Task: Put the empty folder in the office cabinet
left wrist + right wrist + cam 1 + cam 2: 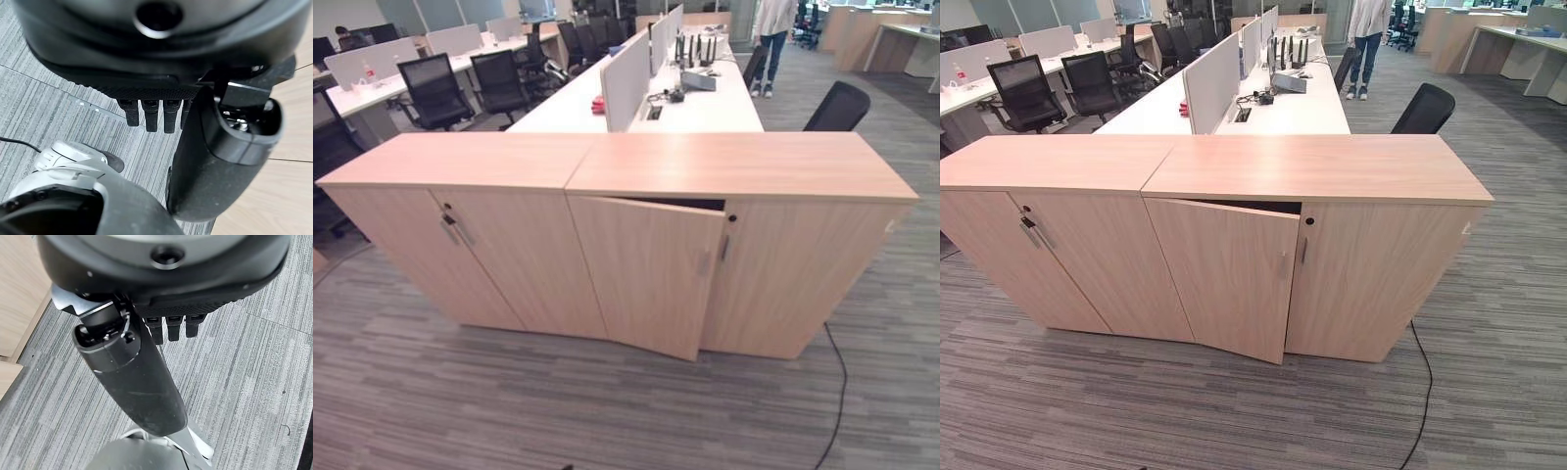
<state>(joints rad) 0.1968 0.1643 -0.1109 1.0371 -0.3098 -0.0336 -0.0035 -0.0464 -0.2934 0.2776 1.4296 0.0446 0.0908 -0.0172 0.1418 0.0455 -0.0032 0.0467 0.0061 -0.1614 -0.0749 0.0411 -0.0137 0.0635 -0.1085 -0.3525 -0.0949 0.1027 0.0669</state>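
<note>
A low light-wood office cabinet (744, 166) stands right in front of me. Its middle door (646, 274) hangs ajar, with a dark gap along its top edge. The door to its right (1371, 274) is closed. My left hand (220, 161) hangs beside the cabinet's wood over the grey carpet, fingers straight and holding nothing. My right hand (137, 382) hangs over the carpet too, fingers relaxed and empty.
A second matching cabinet (460, 162) joins on the left, doors closed, keys in its lock (448, 227). Behind are white desks (705, 103) with dividers, black chairs (837, 106) and a standing person (771, 39). Grey carpet (509, 401) lies in front.
</note>
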